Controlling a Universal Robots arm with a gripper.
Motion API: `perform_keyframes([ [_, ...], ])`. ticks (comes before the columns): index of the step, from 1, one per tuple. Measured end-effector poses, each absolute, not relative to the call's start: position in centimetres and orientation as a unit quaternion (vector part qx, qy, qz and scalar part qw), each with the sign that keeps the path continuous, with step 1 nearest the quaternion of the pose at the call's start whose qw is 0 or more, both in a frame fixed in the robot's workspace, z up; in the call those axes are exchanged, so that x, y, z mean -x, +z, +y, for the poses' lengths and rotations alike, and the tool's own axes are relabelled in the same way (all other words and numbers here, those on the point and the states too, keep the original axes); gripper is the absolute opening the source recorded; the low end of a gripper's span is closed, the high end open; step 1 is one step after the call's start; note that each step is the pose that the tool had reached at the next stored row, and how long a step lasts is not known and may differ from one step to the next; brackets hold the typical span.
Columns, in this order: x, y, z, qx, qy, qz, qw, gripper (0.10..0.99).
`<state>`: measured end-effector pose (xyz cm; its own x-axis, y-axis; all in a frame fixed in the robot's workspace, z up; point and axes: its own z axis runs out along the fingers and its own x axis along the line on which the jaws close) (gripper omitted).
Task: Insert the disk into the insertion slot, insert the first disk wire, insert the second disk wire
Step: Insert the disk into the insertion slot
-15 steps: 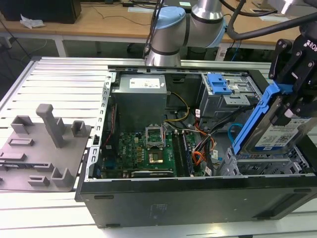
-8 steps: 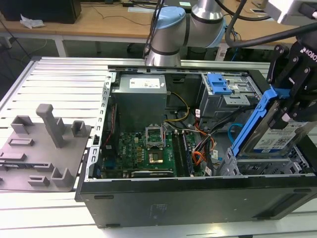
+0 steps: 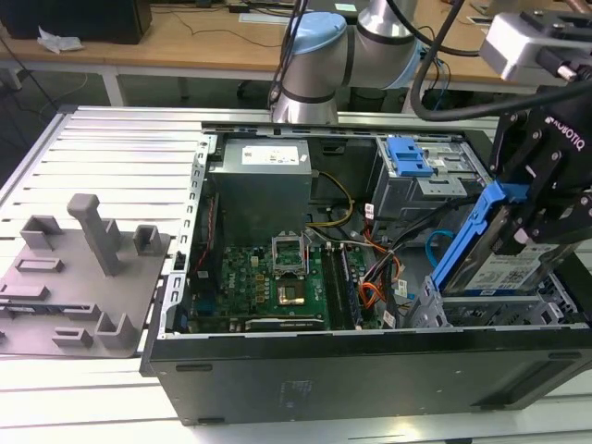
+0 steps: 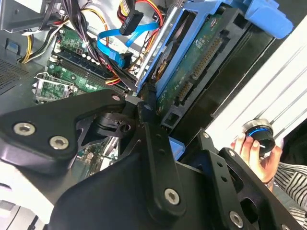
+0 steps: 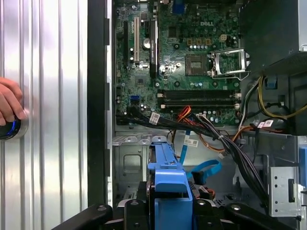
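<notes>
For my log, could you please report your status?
End effector shut on blue-framed silver disk. Disk tilted over perforated silver sheet-metal slot, not seated. Light-blue cable looped nearby.

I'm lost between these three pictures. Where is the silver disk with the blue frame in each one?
Exterior view: the disk hangs tilted at the exterior view's right, held by the gripper.
Second wrist view: the disk shows its green circuit side, close to the camera.
First wrist view: the disk is edge-on, blue frame toward the camera.
Shared landmark: the green motherboard.

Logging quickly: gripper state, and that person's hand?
Gripper: closed on the disk, tilted over the insertion slot.
Person's hand: on a round knob.
</notes>
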<state>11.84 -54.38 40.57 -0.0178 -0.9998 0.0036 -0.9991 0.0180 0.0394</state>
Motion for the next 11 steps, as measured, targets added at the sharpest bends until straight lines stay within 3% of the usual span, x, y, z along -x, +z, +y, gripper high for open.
perform_keyframes([
  [9,-11.84,40.04,-54.38,-0.701,-0.013,-0.713,0.015,0.376],
  [10,-11.84,40.04,-54.38,-0.701,-0.013,-0.713,0.015,0.439],
  [11,-11.84,40.03,-54.38,-0.701,-0.013,-0.713,0.015,0.439],
])
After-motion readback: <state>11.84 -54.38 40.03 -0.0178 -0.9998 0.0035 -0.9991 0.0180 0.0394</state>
